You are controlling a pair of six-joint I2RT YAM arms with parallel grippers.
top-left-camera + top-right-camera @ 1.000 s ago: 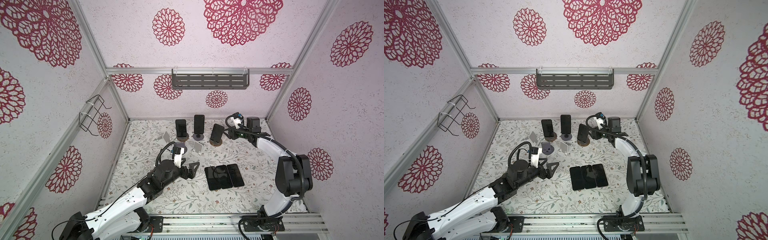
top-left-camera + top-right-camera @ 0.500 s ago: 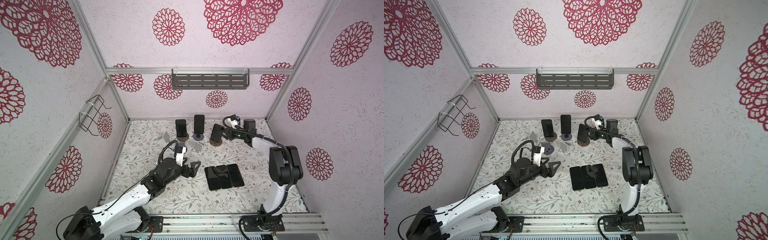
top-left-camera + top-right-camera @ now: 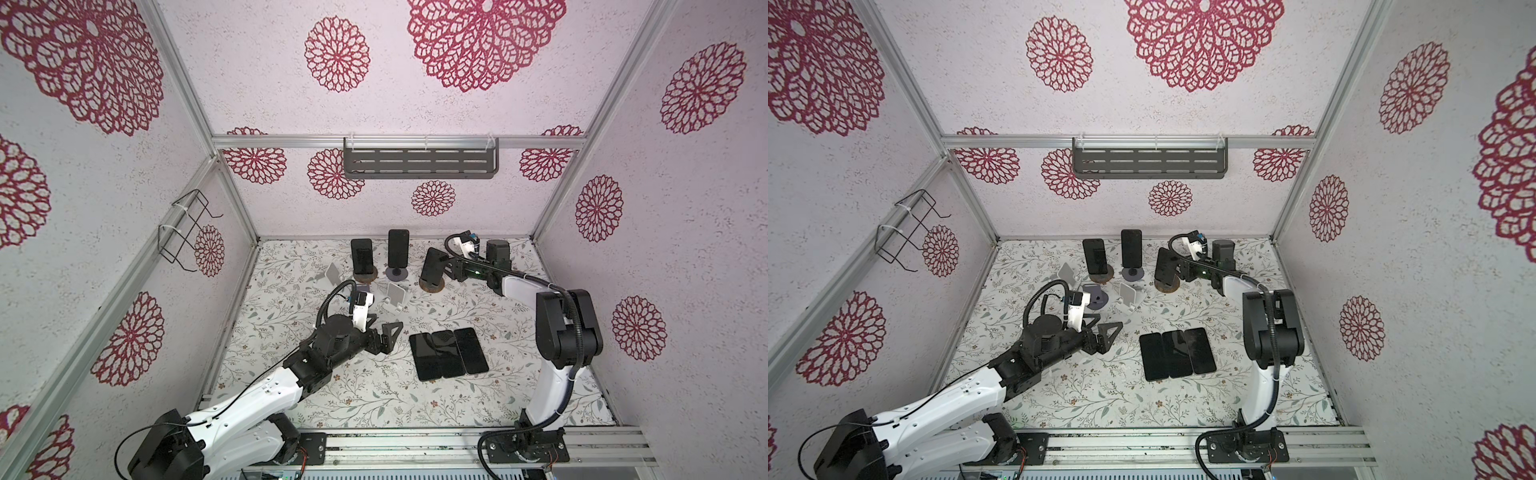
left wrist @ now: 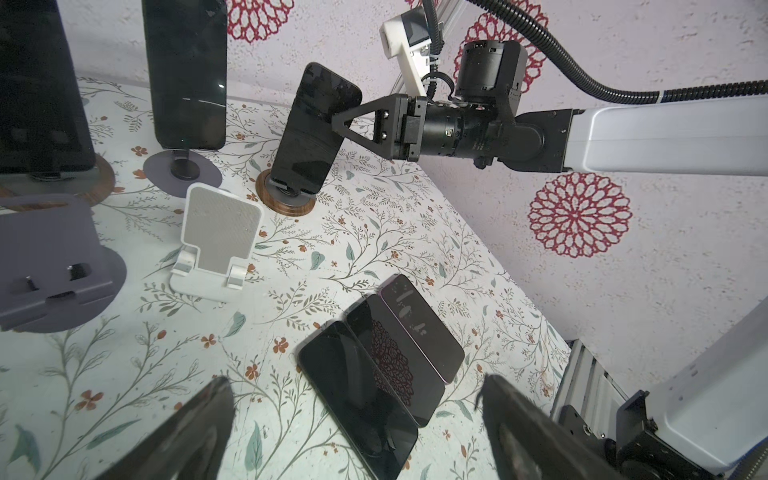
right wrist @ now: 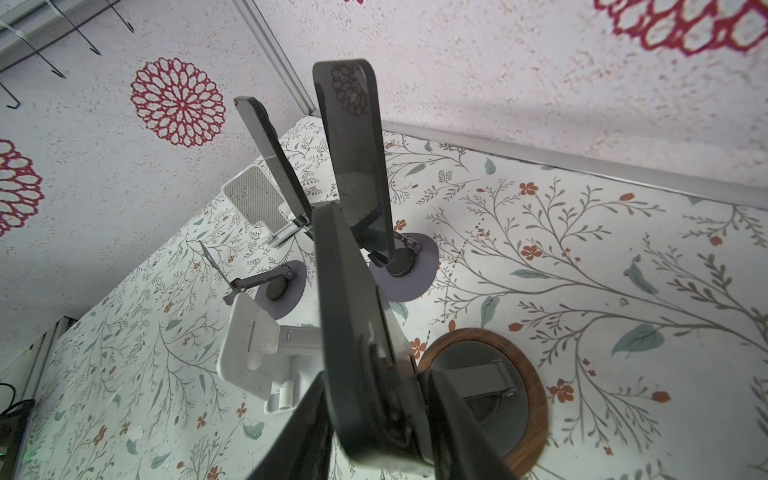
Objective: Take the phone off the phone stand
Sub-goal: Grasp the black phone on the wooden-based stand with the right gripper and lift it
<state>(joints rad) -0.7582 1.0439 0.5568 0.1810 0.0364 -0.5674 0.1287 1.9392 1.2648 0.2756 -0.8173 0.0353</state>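
Your right fingers (image 4: 361,120) straddle the phone (image 4: 307,137) on its stand (image 4: 291,202), grip unclear, while your left fingers (image 4: 187,436) gape wide, empty.

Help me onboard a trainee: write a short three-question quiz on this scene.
1. True or false: the left tool is open and holds nothing.
2. How many phones lie flat on the table?
3. Which standing phone sits between the fingers of the right tool? A) the leftmost B) the middle one C) the tilted phone on the rightmost wooden-based stand
Key: 1 true; 2 three; 3 C.
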